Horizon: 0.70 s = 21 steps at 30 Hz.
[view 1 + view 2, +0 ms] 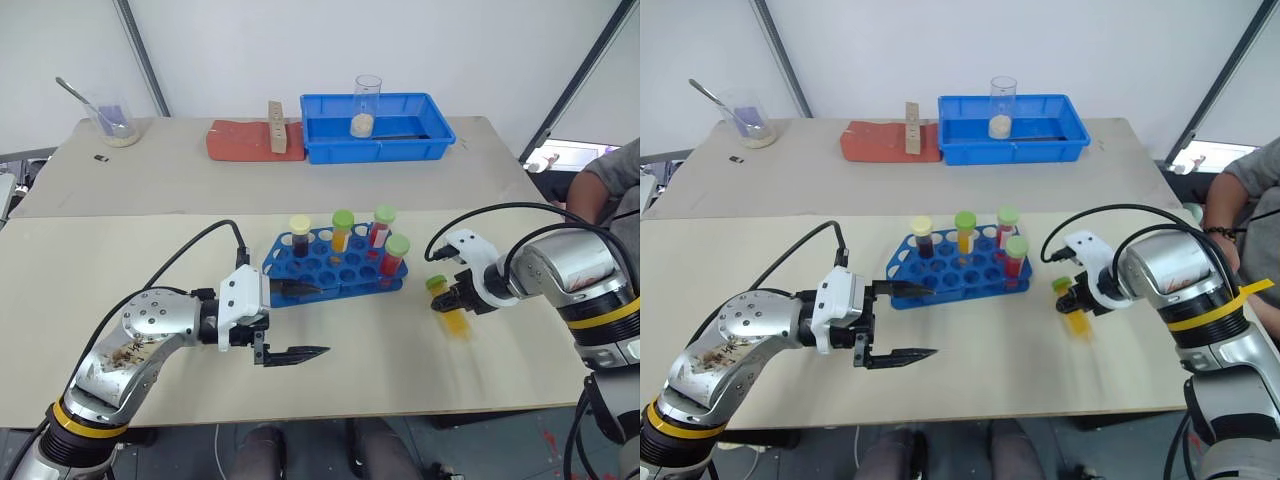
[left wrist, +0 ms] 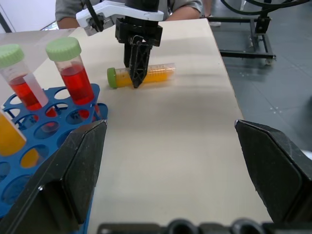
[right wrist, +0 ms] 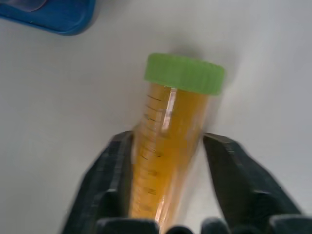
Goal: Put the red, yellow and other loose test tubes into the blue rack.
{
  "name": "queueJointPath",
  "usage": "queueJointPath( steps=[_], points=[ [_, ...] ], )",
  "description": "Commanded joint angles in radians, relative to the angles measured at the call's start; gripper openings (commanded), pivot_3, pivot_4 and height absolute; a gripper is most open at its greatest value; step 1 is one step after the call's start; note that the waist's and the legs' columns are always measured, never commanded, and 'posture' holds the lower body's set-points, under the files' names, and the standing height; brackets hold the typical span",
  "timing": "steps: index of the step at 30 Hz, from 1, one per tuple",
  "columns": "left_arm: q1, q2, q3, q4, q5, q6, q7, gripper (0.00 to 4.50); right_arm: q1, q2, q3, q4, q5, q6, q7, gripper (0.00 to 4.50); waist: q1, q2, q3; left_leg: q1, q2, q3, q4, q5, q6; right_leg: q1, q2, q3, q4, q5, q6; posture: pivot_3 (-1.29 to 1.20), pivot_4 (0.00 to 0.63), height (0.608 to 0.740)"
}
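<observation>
Pinched mid-barrel at right of frame by the right gripper [image 1: 458, 300], light, stiff, slippery yellow-orange tube [image 1: 455, 318]; left gripper [image 1: 295, 321] spread wide beside blue rack [image 1: 335, 266].

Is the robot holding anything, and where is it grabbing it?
The right gripper pinches the yellow tube around its middle as it lies on the table. The left gripper holds nothing.

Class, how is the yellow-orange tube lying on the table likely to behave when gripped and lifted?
The yellow-orange tube is round and lies on its side, so it may roll if nudged. Its smooth plastic wall could slip between the right gripper fingers. Mostly full of liquid, it probably feels slightly heavy for its size.
</observation>
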Motion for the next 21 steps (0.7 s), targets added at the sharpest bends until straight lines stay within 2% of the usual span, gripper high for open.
queueJointPath(
  steps=[1, 5, 8, 11, 12, 14, 17, 21],
  points=[
    [0.012, -0.002, 0.006, -0.037, 0.006, -0.033, 0.004, 4.5, -0.017, -0.005, -0.016, 0.013, -0.005, 0.001, 0.009, 1.03, 0.0, 0.0, 0.0, 0.0, 0.0, 0.0, 0.0, 0.0, 0.0, 0.0, 0.0, 0.0, 0.0, 0.0, 0.0, 0.0, 0.15, 0.729],
    [0.027, 0.005, 0.019, -0.034, 0.001, -0.031, 0.003, 4.5, -0.012, -0.027, -0.074, -0.011, 0.012, 0.049, 0.013, 0.98, 0.001, 0.0, 0.0, 0.0, 0.0, 0.0, 0.0, 0.0, 0.0, 0.0, 0.0, 0.0, 0.0, 0.0, 0.0, 0.0, 0.15, 0.729],
    [0.048, 0.015, 0.047, -0.037, -0.021, -0.019, 0.007, 4.5, 0.042, -0.081, -0.126, -0.121, 0.064, 0.065, 0.049, 0.98, 0.007, 0.0, 0.0, -0.001, 0.0, 0.0, 0.0, 0.0, 0.0, -0.001, 0.0, 0.0, 0.0, 0.0, 0.0, 0.0, 0.15, 0.729],
    [0.07, 0.02, 0.108, -0.027, -0.058, 0.009, 0.03, 4.5, 0.152, -0.13, -0.227, -0.319, 0.145, 0.058, 0.097, 0.98, 0.009, 0.0, 0.0, -0.002, 0.0, 0.0, 0.0, 0.0, 0.001, -0.001, 0.0, 0.0, -0.001, 0.0, 0.001, 0.0, 0.15, 0.729],
    [0.08, 0.024, 0.137, -0.024, -0.063, 0.016, 0.042, 4.5, 0.201, -0.126, -0.296, -0.392, 0.192, 0.062, 0.113, 0.98, 0.01, 0.0, 0.0, -0.001, 0.001, -0.001, 0.0, -0.001, 0.001, -0.001, 0.0, -0.001, 0.0, -0.001, 0.001, 0.0, 0.15, 0.729],
    [0.101, 0.033, 0.187, -0.021, -0.077, 0.025, 0.057, 4.5, 0.287, -0.079, -0.418, -0.521, 0.247, 0.029, 0.127, 0.98, 0.007, 0.0, 0.0, -0.001, 0.001, -0.001, -0.001, -0.001, 0.002, -0.001, 0.0, -0.001, 0.0, -0.001, 0.001, 0.0, 0.15, 0.729],
    [0.131, 0.051, 0.232, -0.019, -0.084, 0.025, 0.051, 4.5, 0.406, 0.057, -0.565, -0.647, 0.324, -0.09, 0.132, 0.98, 0.002, -0.001, 0.0, 0.0, 0.001, -0.001, -0.001, -0.001, 0.002, 0.0, 0.0, -0.001, 0.0, -0.001, 0.002, 0.0, 0.15, 0.729],
    [0.139, 0.075, 0.266, 0.004, -0.089, 0.021, 0.034, 4.5, 0.512, 0.23, -0.526, -0.735, 0.254, -0.427, 0.1, 0.98, 0.001, 0.0, 0.0, 0.001, 0.001, -0.002, 0.0, -0.001, 0.002, 0.0, 0.001, -0.001, 0.001, -0.001, 0.001, 0.0, 0.15, 0.729]
  ],
)
